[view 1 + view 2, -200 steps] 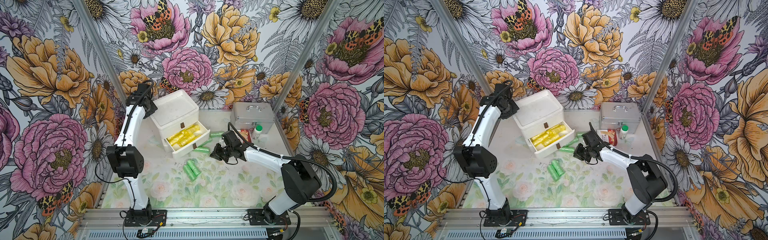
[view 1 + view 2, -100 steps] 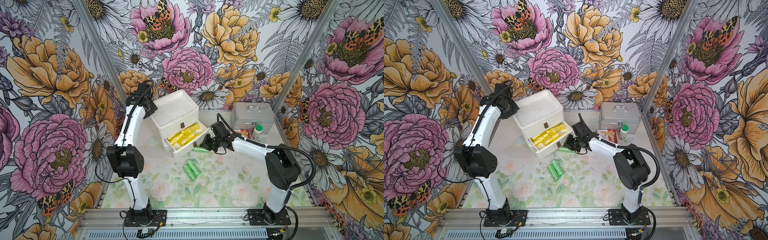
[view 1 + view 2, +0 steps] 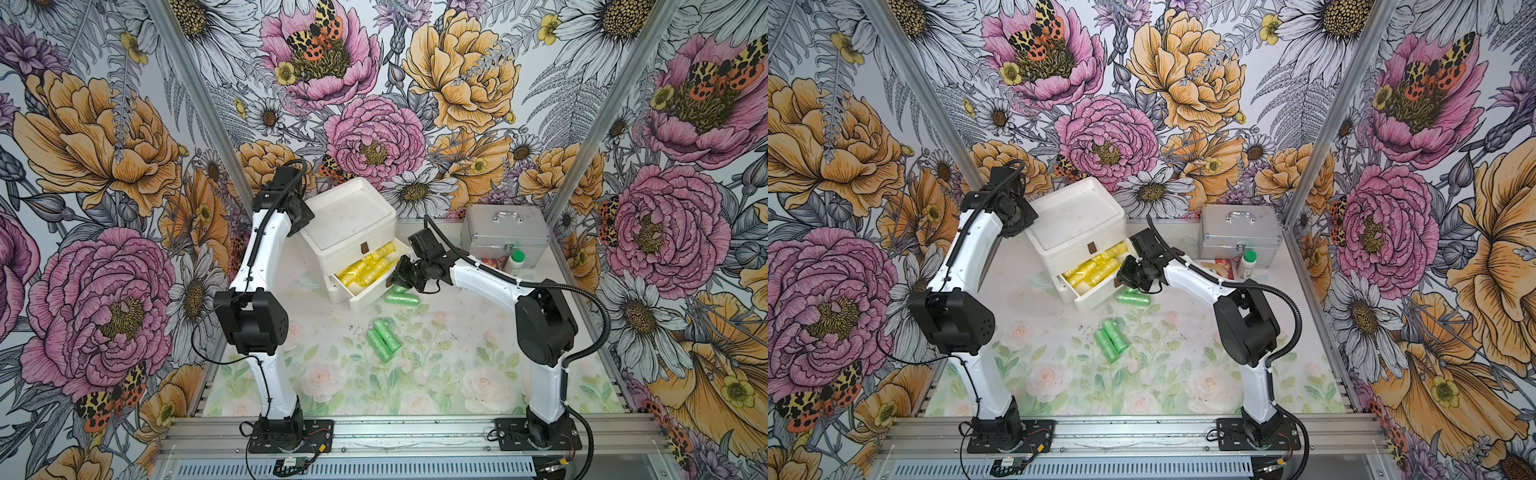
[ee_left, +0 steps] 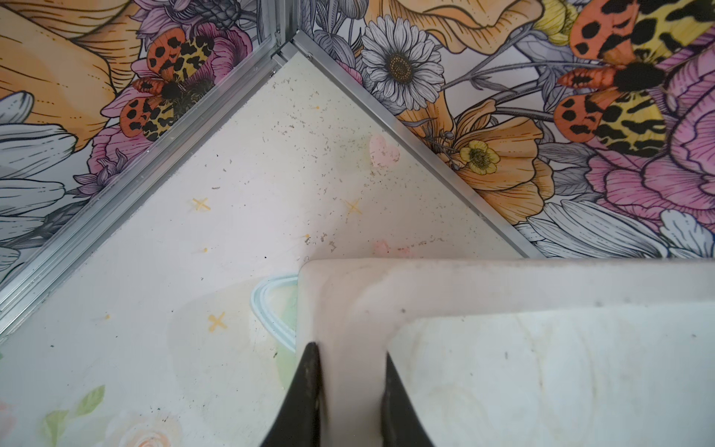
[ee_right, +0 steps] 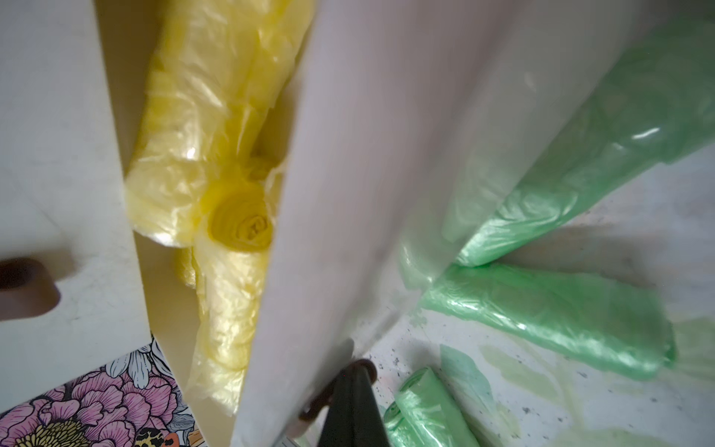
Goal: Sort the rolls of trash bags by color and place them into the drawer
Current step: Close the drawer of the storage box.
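**Yellow drawer loaded, greens out on the tabletop**

Left jaws are clamped on the white box (image 4: 348, 340) rim, which should stop it skidding. Right jaws are pinched together at the brown pull (image 5: 363, 367) of the open drawer (image 3: 368, 300); can't tell if they grip it. Yellow rolls (image 3: 368, 270) lie inside and green rolls (image 3: 401, 298) just beside. I'd move it slow and straight.

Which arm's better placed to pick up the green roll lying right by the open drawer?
Right. The right gripper, shut, sits at the drawer front, just beside that green roll. The left gripper is clamped on the white box's rim at a back corner, probably steadying it.
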{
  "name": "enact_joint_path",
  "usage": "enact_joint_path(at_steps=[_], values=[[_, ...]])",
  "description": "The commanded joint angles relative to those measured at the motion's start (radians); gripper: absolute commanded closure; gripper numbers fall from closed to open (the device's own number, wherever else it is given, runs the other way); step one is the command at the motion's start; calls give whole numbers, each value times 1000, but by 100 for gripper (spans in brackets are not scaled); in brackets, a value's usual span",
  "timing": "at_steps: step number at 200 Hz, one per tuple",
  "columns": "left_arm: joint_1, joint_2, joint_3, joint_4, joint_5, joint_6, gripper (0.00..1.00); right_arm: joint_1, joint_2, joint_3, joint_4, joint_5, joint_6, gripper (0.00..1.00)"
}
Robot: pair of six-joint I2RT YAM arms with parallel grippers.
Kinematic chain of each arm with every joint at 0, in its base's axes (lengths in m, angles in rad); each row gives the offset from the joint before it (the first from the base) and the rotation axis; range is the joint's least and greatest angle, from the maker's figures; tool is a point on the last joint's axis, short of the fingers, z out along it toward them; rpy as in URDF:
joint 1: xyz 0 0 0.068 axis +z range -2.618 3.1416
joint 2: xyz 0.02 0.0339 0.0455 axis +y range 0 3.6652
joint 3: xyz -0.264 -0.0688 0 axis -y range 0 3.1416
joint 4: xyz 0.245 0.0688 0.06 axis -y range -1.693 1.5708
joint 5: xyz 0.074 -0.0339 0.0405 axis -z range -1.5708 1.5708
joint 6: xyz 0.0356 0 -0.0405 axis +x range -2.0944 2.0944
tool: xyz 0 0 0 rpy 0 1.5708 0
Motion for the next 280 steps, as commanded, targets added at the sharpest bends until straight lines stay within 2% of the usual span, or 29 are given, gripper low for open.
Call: enact_joint_path(at_steps=[1, 82, 177, 280], values=[[-75, 128, -71, -35, 384, -125, 100, 71, 63, 89, 204, -64, 18, 100], [-77, 122, -76, -36, 387, -124, 100, 66, 125, 151, 205, -25, 22, 100], [-82, 107, -90, -36, 384, -124, 100, 22, 226, 324, 207, 27, 34, 100], [-56, 123, -74, -37, 394, -118, 100, -33, 317, 403, 266, 4, 48, 100]])
